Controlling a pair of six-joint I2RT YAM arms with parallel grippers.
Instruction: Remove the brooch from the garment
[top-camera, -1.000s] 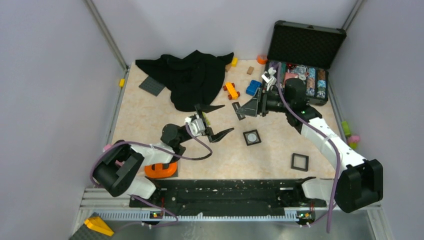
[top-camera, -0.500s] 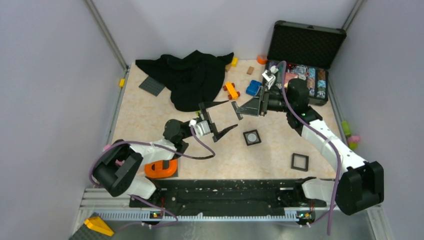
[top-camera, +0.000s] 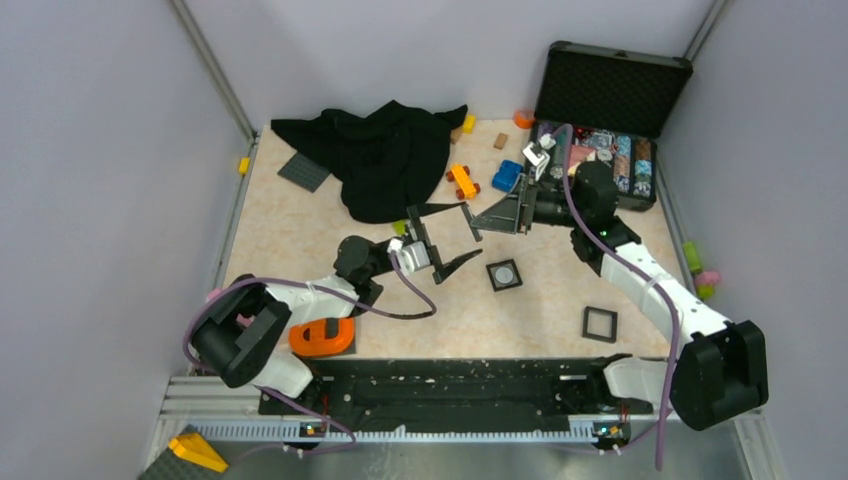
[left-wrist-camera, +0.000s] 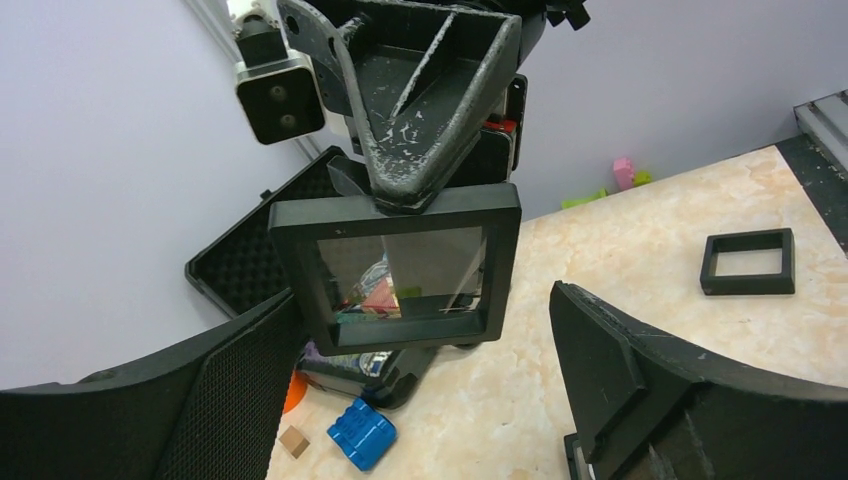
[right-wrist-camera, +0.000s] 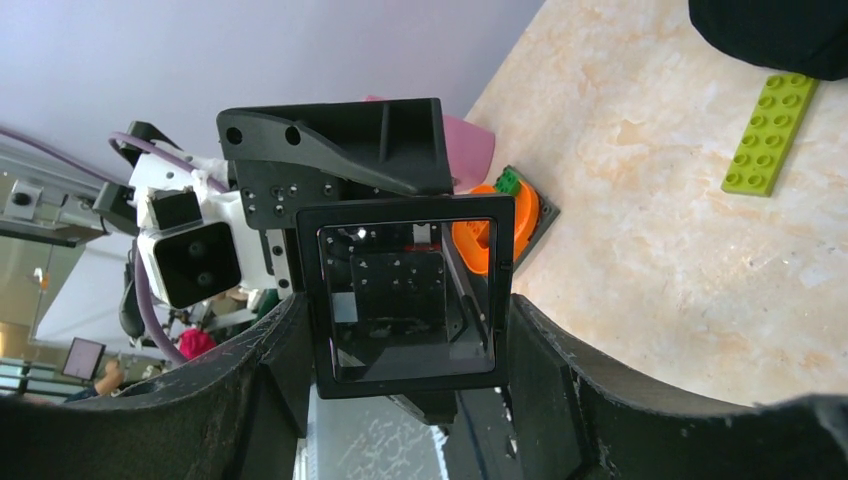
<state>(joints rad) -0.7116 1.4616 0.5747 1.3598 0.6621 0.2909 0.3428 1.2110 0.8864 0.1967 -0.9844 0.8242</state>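
The garment (top-camera: 380, 155), a black cloth, lies crumpled at the back of the table. A small silvery-white disc, the brooch (top-camera: 504, 273), rests inside a black square frame on the table, apart from the cloth. My right gripper (top-camera: 476, 218) is shut on another black square frame with a clear film (right-wrist-camera: 405, 295) and holds it above the table. This frame also shows in the left wrist view (left-wrist-camera: 400, 265). My left gripper (top-camera: 452, 236) is open, its jaws spread on either side of that held frame (left-wrist-camera: 425, 310) without touching it.
An open case of poker chips (top-camera: 600, 150) stands at the back right. An empty black frame (top-camera: 599, 323) lies front right. Blue (top-camera: 506, 175) and orange (top-camera: 462, 180) toy bricks, a green brick (right-wrist-camera: 768, 135), a grey plate (top-camera: 303, 172) and an orange piece (top-camera: 322, 337) lie around.
My left gripper has moved right and turned toward the frame held by my right gripper, staying open. The right arm has shifted only slightly.
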